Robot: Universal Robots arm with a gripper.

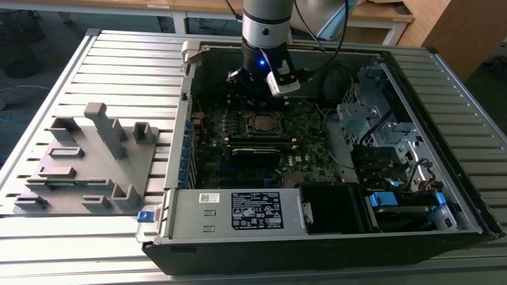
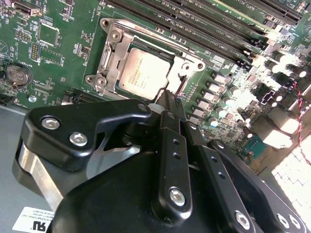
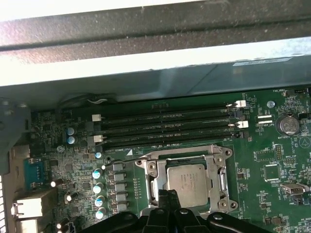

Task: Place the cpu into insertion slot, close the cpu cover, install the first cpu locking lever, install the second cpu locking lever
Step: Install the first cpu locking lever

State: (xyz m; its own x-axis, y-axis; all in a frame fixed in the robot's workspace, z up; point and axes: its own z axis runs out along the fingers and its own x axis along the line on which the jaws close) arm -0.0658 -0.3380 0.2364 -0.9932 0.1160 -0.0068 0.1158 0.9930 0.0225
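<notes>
One arm, with the pincer [image 1: 253,101] down inside the open computer case [image 1: 317,252]. In both wrist views we see its fingers [image 2: 171,145] clenched together, tips at the rim of the insertion slot [image 2: 127,25]. Nothing is pinched between them. The cpu [image 2: 144,74] lies flat in the slot just ahead of the tips. The cpu cover [image 2: 106,60] is down around it, chip face showing through the cut-out. Memory strips [image 3: 165,127] run farther ahead, beyond the slot.
</notes>
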